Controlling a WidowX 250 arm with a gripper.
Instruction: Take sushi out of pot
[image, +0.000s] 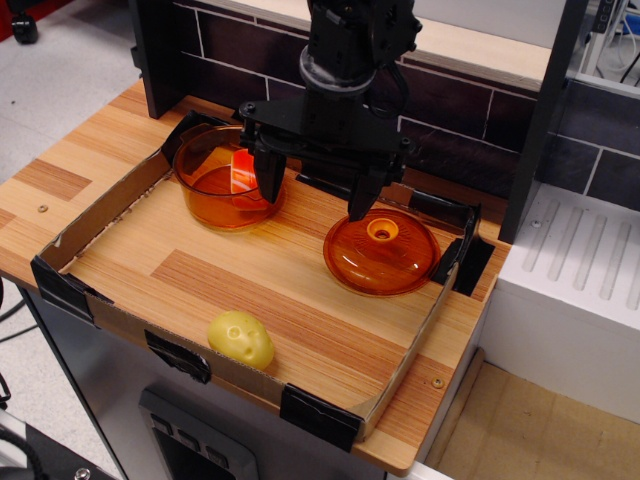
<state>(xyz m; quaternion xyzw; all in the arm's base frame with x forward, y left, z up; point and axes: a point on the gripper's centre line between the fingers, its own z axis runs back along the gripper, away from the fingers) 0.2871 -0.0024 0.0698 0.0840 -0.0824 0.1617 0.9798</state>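
Observation:
The pot (212, 200) is translucent orange and stands at the back left of the wooden tray. The sushi (243, 166) shows as an orange-red piece inside it, by the pot's right side. My gripper (315, 197) hangs over the board just right of the pot with its jaws wide apart and nothing between them. The left fingertip (270, 182) is in front of the pot's right rim, close to the sushi. The right fingertip (361, 203) is just above the far edge of the lid.
A domed orange lid (382, 255) with a knob lies right of the pot. A yellow lumpy toy (241, 340) sits near the front edge. Low cardboard walls (100, 215) with black tape corners ring the board. A dark brick wall stands behind.

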